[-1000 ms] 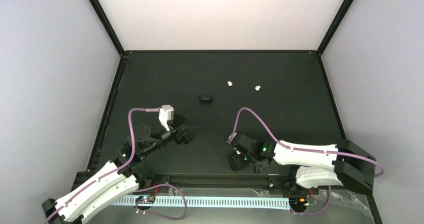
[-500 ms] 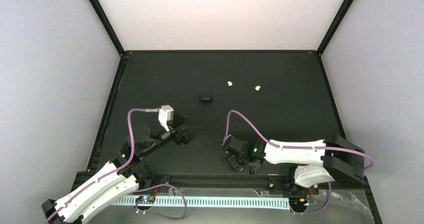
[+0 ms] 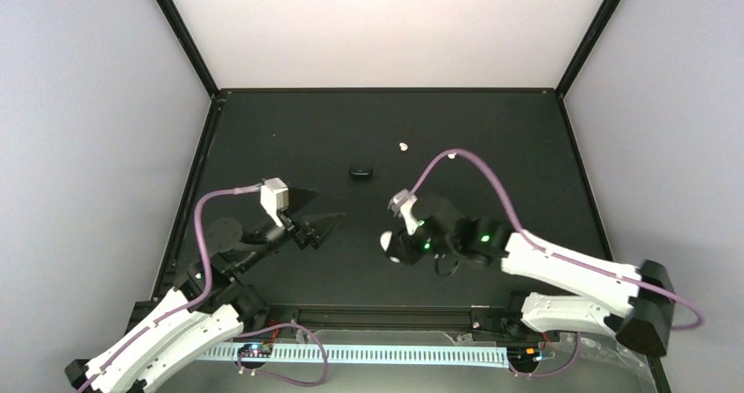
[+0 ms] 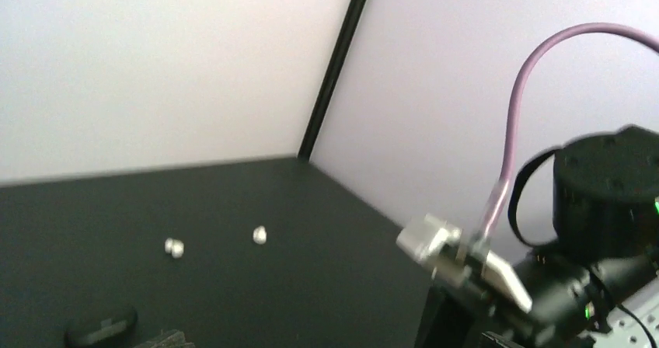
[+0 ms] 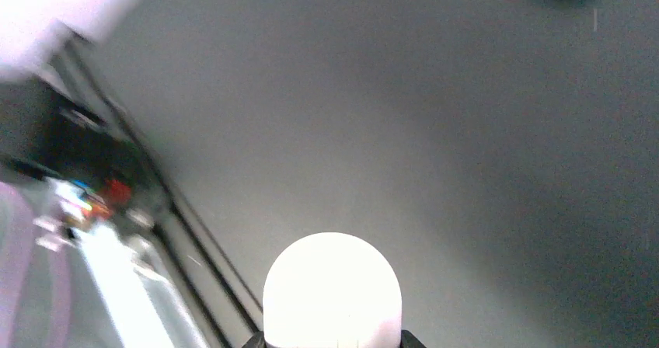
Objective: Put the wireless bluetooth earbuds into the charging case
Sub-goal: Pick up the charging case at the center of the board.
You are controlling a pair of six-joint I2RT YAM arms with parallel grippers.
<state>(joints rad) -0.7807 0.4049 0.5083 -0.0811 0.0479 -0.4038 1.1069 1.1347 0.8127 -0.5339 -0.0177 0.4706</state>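
Your black table (image 3: 263, 139) fills the floor of the enclosure, and the black oval case (image 3: 361, 172) lying near its middle is the landmark for everything below.

Your right arm (image 3: 561, 266) reaches in from the near right corner, well to the near right of the black oval case. Its purple cable (image 3: 478, 167) arches up to the right of that case. Your left arm (image 3: 167, 332) comes from the near left corner and ends to the near left of the case.

Your right gripper (image 3: 397, 246) sits on the near side of the black oval case, a little to its right and apart from it. The fingers are clamped on the white rounded charging case (image 5: 332, 290). In the right wrist view its dome rises between the two dark fingertips, with the table blurred well behind it.

Your left gripper (image 3: 323, 213) hangs to the near left of the black oval case with its fingers spread wide apart and nothing between them.

The first white earbud (image 3: 403, 146) lies on the table beyond the black oval case, slightly to its right. The second white earbud (image 4: 259, 235) lies farther right of the case, apart from the first. From above, it shows just beside the arch of the purple cable.
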